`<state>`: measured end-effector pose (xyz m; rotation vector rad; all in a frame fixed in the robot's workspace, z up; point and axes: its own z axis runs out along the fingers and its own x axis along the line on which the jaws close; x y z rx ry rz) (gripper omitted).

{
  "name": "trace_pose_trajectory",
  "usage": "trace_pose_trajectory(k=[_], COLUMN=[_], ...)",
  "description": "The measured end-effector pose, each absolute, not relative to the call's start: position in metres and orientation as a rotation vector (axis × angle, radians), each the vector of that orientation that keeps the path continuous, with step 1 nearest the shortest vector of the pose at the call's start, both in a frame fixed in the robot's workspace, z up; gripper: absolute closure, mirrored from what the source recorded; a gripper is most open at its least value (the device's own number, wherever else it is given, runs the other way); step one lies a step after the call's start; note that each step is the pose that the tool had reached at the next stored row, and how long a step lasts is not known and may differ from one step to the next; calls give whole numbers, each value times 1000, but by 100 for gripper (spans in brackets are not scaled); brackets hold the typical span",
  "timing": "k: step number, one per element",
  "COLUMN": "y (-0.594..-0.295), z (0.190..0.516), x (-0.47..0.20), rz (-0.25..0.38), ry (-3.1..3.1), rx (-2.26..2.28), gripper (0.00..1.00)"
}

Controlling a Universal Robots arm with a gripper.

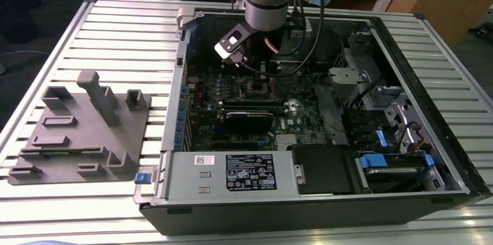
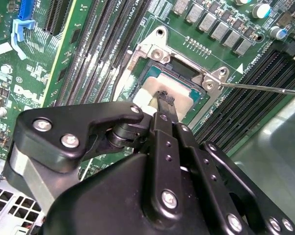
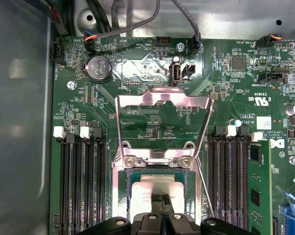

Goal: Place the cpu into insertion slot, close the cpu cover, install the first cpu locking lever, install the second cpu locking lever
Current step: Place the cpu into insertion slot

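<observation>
While the gripper (image 3: 162, 198) sets its fingers, pinched together and holding nothing, on the cpu (image 3: 149, 186), I see that chip seated in the insertion slot (image 3: 129, 196) — cpu cover (image 3: 162, 98) swung open, white lettering across the green board (image 3: 225, 88).

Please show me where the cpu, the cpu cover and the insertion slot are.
cpu (image 3: 149, 187), first wrist view, on its silver top.
cpu cover (image 3: 137, 100), first wrist view, on the opened frame's end bar.
insertion slot (image 3: 132, 186), first wrist view, on its dark edge beside the cpu.
</observation>
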<state>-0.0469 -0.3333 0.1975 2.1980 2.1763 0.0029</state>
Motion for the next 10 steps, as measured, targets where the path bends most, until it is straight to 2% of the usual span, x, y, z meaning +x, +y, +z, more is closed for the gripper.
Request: trace_pose_trajectory(k=[10], y=[-333], z=[203], x=[-47], rz=[7], ry=[2177], rx=[2199], gripper=[89])
